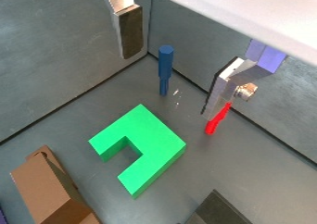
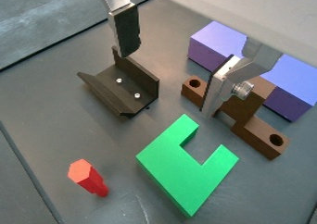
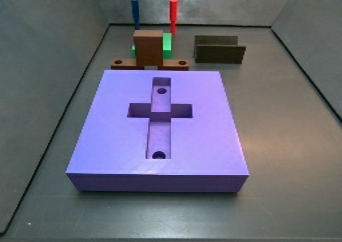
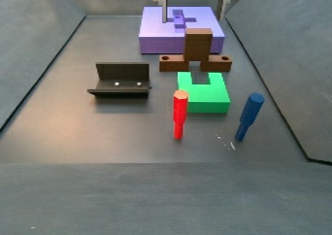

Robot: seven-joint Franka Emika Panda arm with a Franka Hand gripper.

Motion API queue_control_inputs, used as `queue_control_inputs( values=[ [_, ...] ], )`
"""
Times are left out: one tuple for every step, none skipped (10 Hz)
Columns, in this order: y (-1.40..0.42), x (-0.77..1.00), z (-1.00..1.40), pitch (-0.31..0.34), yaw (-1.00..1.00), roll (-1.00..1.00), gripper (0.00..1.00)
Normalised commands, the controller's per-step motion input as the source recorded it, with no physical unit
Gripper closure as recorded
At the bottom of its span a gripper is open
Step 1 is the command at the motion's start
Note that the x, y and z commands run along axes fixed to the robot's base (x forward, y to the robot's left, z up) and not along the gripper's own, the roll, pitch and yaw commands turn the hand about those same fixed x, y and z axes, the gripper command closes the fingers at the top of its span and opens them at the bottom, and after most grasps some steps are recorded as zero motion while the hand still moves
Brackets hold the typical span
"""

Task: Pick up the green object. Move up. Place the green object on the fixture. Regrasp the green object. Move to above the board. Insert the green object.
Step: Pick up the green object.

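The green object (image 1: 136, 146) is a bright green U-shaped piece lying flat on the grey floor; it also shows in a wrist view (image 2: 186, 163) and in a side view (image 4: 205, 91). My gripper (image 1: 171, 80) hangs above it, open and empty, and also shows in a wrist view (image 2: 170, 80). The fixture (image 2: 121, 87) is a dark bracket beside the green piece, also in both side views (image 4: 120, 81) (image 3: 219, 50). The board (image 3: 163, 126) is a lavender slab with a cross-shaped recess, also in a side view (image 4: 182, 27).
A reddish-brown upright block on a flat base (image 2: 242, 112) stands between the green piece and the board. A red peg (image 4: 181, 116) and a blue peg (image 4: 248, 117) stand upright near the green piece. Grey walls enclose the floor.
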Motion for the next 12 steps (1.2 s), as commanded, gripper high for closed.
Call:
queue_control_inputs(
  values=[
    [0.0, 0.0, -0.13, 0.0, 0.0, -0.08, 0.0],
    [0.0, 0.0, 0.0, 0.0, 0.0, -0.01, 0.0],
    [0.0, 0.0, -0.07, 0.0, 0.0, -0.08, 0.0],
    [0.0, 0.0, 0.0, -0.001, 0.0, -0.02, 0.0],
    [0.0, 0.0, -0.03, 0.0, 0.0, 0.0, 0.0],
    [0.0, 0.0, -0.05, 0.0, 0.0, 0.0, 0.0],
    [0.0, 0.0, -0.09, 0.0, 0.0, 0.0, 0.0],
    [0.0, 0.0, -0.16, -0.013, 0.0, 0.0, 0.0],
    [0.0, 0.0, -0.21, -0.03, 0.0, -0.01, 0.0],
    [0.0, 0.0, -0.25, -0.024, -0.01, -0.03, 0.0],
    [0.0, 0.0, -0.3, -0.034, -0.02, -0.04, 0.0],
    [0.0, 0.0, -0.27, -0.034, -0.02, -0.04, 0.0]
  ],
)
